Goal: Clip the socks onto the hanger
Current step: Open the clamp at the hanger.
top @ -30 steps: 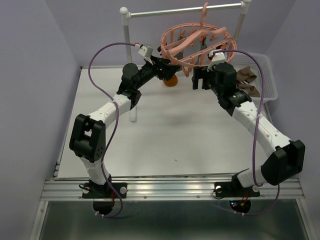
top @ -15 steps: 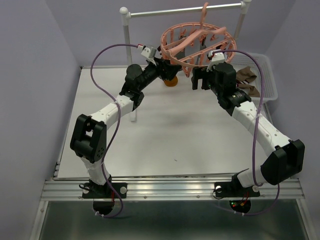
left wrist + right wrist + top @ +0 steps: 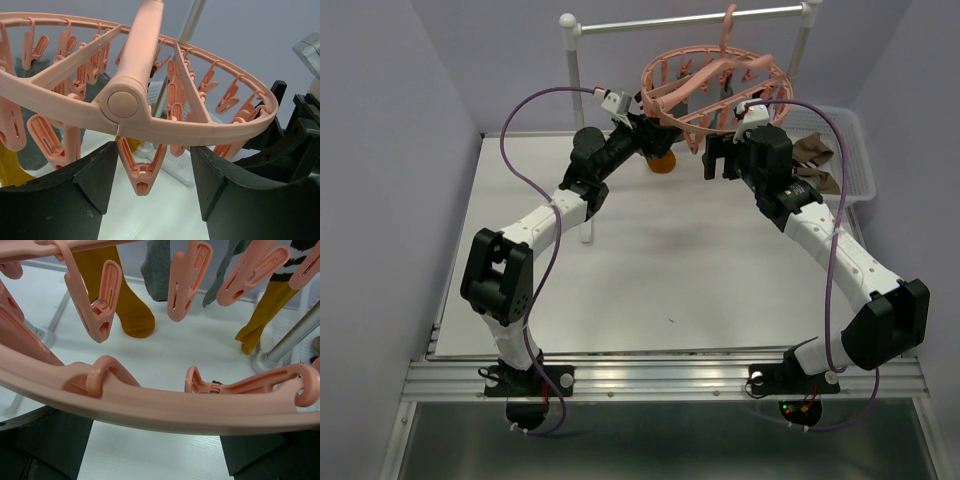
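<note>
Toward the arm bases from the hanger (image 3: 680,88), the bare white table (image 3: 650,270) leaves open room. Under its ring, dangling clips (image 3: 142,175) and hung socks (image 3: 127,312) crowd the space. The rail stand's posts (image 3: 574,80) rise behind the hanger, and a mesh basket (image 3: 865,150) sits to its right. The ring crosses the spread fingers of the right gripper (image 3: 155,440). One clip hangs untouched inside the left gripper (image 3: 155,152).

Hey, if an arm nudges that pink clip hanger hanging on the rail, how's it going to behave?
It would probably swing or tilt: the hanger hangs by one hook from the rail. It looks like thin moulded plastic, so likely light yet stiff. Its clips dangle loosely and would likely wobble.
</note>
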Motion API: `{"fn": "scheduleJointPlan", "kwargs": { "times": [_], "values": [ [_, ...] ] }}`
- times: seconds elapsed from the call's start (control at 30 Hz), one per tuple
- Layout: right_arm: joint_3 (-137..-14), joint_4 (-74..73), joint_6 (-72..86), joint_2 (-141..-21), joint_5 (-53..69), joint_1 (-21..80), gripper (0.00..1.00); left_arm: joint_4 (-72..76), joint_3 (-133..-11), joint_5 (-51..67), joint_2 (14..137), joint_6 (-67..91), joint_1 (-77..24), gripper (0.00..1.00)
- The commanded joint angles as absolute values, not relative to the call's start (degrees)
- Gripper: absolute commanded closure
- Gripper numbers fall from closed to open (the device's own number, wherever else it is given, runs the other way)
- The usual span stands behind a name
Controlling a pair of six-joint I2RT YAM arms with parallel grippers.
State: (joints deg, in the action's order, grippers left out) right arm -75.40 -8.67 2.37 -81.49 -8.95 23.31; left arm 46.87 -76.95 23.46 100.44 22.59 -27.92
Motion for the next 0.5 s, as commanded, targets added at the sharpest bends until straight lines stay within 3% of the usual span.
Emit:
{"fn": "scheduleJointPlan", "kwargs": {
  "times": [0.0, 0.47],
  "values": [
    [-78.2, -8.1, 2.2, -81.3, -8.5, 23.6, 0.02, 50.2, -80.4, 22.6, 100.2, 22.8, -28.7, 0.3],
    [-77.8, -8.1, 2.3, -81.1, -8.1, 23.6, 0.02, 50.2, -80.7, 20.8, 100.2, 22.7, -29.4, 0.48]
  ]
}}
